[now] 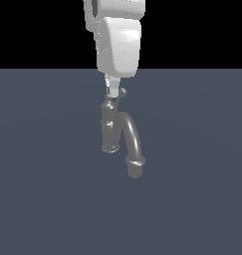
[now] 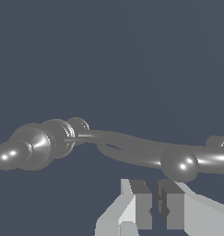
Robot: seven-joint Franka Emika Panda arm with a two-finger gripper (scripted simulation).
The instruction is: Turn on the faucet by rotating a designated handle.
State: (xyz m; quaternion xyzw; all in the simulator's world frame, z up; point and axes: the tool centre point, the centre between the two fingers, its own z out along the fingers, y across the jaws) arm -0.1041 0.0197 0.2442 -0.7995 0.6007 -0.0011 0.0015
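Note:
The grey metal faucet (image 1: 110,132) stands on the floor, with a ribbed upright column and a thick arched spout (image 1: 132,142). The thin curved handle (image 1: 120,99) rises from the column top and ends in a small ball (image 1: 123,91). My gripper (image 1: 111,91) comes down from above, its tip just beside the ball and above the column top. In the wrist view the fingers (image 2: 140,205) are nearly together with nothing between them. The handle's ball (image 2: 179,165) lies just past the fingertips, slightly off to one side. The knob finial (image 2: 12,154) and the column (image 2: 49,140) show further off.
The dark grey floor (image 1: 43,199) stretches flat around the faucet. The white arm (image 1: 118,45) hangs over the faucet from above. Nothing else is in view.

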